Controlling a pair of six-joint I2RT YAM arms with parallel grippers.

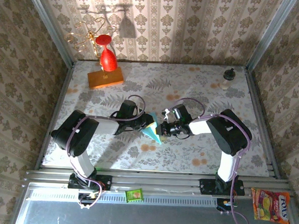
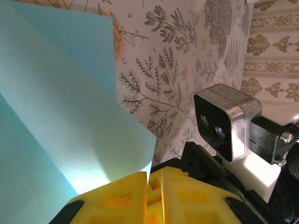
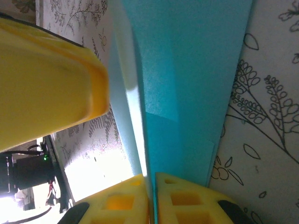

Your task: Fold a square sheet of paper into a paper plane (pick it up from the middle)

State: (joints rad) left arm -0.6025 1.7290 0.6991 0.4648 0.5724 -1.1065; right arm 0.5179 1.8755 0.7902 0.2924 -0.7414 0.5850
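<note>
The folded paper sheet point(image 1: 152, 131) is plain light blue. The table cover point(image 1: 190, 84) carries a pale grey leaf print with orange blossoms. The walls point(image 1: 193, 24) show beige damask stripes. The block point(image 1: 106, 78) is orange, the glass point(image 1: 108, 59) red, the packet point(image 1: 134, 194) green. The left gripper point(image 2: 148, 179) has yellow finger pads point(image 2: 112, 200).

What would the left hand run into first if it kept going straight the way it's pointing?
Probably the right hand, facing the left hand across the blue paper both pinch; depth unclear.
</note>
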